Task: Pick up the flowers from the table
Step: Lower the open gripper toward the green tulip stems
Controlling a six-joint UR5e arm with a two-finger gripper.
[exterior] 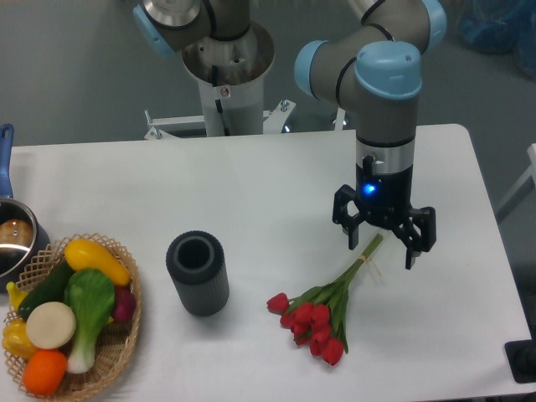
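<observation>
The flowers [316, 313] are a bunch of red tulip buds with green stems. They lie on the white table [251, 193] at the front, right of centre, stems pointing up and right. My gripper [382, 251] is open. It holds nothing. Whether the fingertips touch the table I cannot tell.
A dark grey ribbed cylinder cup [198, 273] stands left of the flowers. A wicker basket [126, 343] of vegetables and fruit sits at the front left corner. A pot with a blue handle [10, 234] is at the left edge. The arm's base [228, 75] is behind the table.
</observation>
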